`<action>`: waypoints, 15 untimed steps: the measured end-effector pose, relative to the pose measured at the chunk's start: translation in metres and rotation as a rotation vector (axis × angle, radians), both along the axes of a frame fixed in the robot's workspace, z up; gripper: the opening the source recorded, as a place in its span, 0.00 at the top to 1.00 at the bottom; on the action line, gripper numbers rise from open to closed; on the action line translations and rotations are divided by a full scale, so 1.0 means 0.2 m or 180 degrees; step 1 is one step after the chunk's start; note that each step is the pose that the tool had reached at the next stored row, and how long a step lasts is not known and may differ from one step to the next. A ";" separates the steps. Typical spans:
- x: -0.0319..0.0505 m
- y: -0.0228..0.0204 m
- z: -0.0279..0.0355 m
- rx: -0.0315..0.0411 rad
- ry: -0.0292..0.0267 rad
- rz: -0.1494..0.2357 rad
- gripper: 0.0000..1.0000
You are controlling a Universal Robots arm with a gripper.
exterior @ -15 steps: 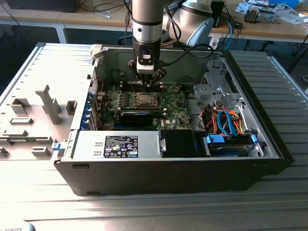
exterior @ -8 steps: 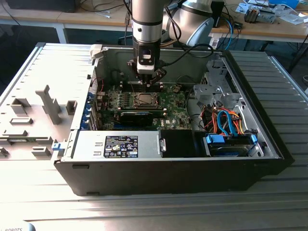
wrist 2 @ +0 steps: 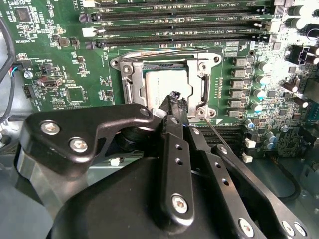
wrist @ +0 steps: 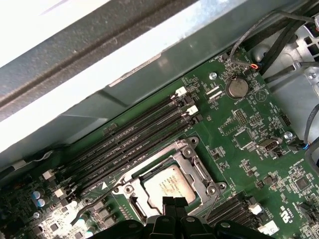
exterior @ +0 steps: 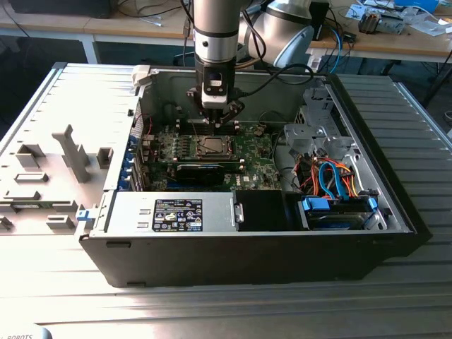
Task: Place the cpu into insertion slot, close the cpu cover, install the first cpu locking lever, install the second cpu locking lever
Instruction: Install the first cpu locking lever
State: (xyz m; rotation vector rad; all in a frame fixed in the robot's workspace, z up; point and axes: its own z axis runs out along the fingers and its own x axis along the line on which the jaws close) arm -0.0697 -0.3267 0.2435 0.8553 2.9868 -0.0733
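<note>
The cpu [wrist 2: 164, 82] [wrist: 169, 183] lies flat in the insertion slot [exterior: 212, 146], its silver-grey top showing and the slot's contact field hidden under it. The cpu cover [wrist 2: 202, 67] [wrist: 198, 171] lies down around the chip as a silver frame. A thin wire locking lever [wrist 2: 217, 135] slants away from one corner of the socket, standing free. My gripper [exterior: 215, 121] [wrist 2: 175, 98] [wrist: 174, 201] hangs just above the chip. Its black fingertips are pressed together with nothing between them.
Long black memory slots [wrist 2: 179, 22] [wrist: 132, 137] run beside the socket. A black card [exterior: 205, 171] lies in front of it. The labelled silver box [exterior: 176, 214], a bundle of cables [exterior: 335, 180] and the case walls [exterior: 247, 254] ring the board. Grey fixtures [exterior: 70, 152] stand outside.
</note>
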 end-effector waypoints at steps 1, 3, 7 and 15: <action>0.000 0.000 0.000 0.0000 0.0000 0.0005 0.89; 0.000 0.000 0.000 0.0000 0.0000 0.0015 0.89; 0.000 0.000 0.000 0.0000 0.0000 0.0031 0.89; 0.000 0.000 0.000 0.0000 0.0000 0.0073 0.89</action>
